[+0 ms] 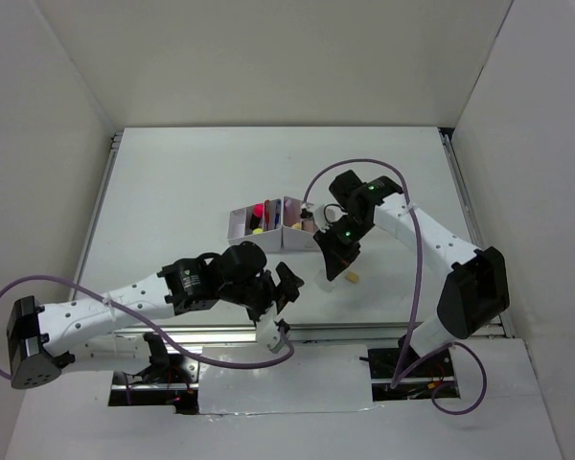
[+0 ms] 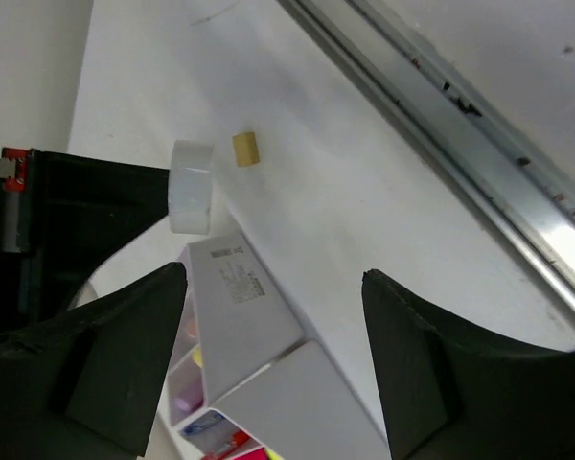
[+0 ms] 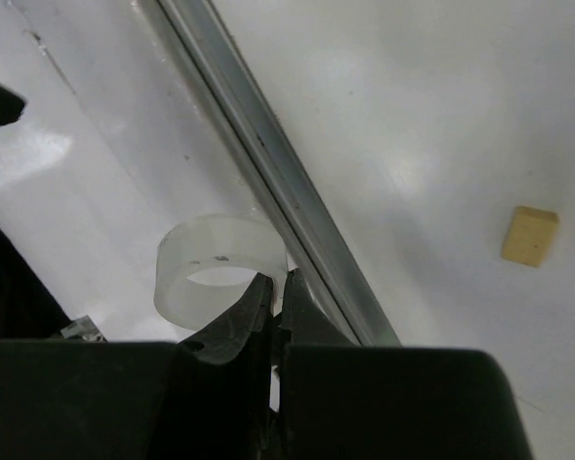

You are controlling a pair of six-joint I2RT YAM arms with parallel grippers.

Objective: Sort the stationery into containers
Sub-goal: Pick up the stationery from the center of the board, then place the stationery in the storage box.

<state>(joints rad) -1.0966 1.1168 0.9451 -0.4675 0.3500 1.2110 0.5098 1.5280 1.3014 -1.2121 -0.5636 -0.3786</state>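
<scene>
Evidently the right gripper pinches the tape ring by its wall to hand it to the left gripper; the left gripper hangs spread.

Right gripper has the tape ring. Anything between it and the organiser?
Nothing visible. The ring, pinched in the right gripper, sits right beside the organiser's end; the open left gripper is off to one side.
</scene>
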